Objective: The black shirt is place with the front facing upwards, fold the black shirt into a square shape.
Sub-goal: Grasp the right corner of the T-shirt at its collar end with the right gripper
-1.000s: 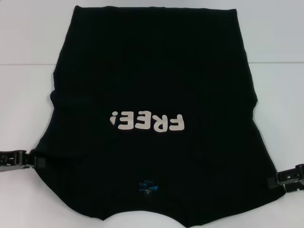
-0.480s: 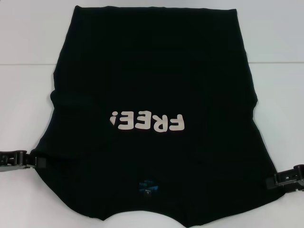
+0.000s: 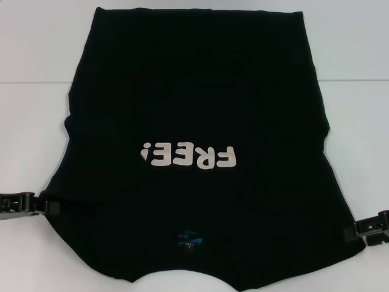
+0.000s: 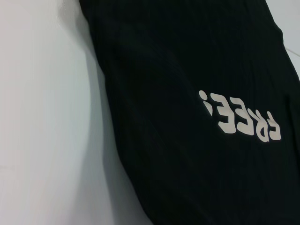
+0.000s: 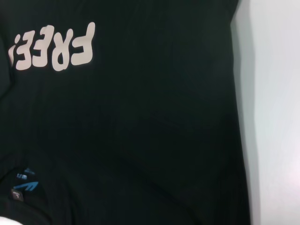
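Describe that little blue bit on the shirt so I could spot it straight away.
A black shirt covers most of the white table, with cream letters "FREE!" across its middle. Below the letters, towards the robot and near the neckline, lies a small blue label. It is the only blue thing on the plain black cloth.

- Cream block letters "FREE!" [image 3: 187, 157] printed on the front of the black shirt [image 3: 194, 79], upside down from the head view.
- Small blue neck label [image 3: 187, 239] inside the collar; print unreadable.
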`<state>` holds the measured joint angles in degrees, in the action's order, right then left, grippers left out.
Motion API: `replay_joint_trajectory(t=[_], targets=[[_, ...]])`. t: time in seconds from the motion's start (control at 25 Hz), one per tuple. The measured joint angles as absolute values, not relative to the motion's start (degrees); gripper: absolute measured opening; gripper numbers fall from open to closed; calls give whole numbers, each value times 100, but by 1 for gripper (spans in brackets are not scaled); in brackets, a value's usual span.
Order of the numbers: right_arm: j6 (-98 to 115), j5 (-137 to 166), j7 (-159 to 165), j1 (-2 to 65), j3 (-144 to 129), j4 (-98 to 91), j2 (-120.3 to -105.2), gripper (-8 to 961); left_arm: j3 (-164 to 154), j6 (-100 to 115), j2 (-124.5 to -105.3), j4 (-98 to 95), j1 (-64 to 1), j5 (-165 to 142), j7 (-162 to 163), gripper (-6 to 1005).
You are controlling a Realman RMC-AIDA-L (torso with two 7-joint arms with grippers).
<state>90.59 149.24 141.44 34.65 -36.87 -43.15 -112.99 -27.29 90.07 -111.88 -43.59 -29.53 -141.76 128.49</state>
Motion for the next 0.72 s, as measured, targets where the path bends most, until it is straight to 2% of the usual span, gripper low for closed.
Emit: replay_joint_trajectory(t=[0.72], targets=[[9033,14924,14141,3506,-3692,-4307,-11345,791,-2724,9029,-11177,-4359,-2943,-14113,12845,36]])
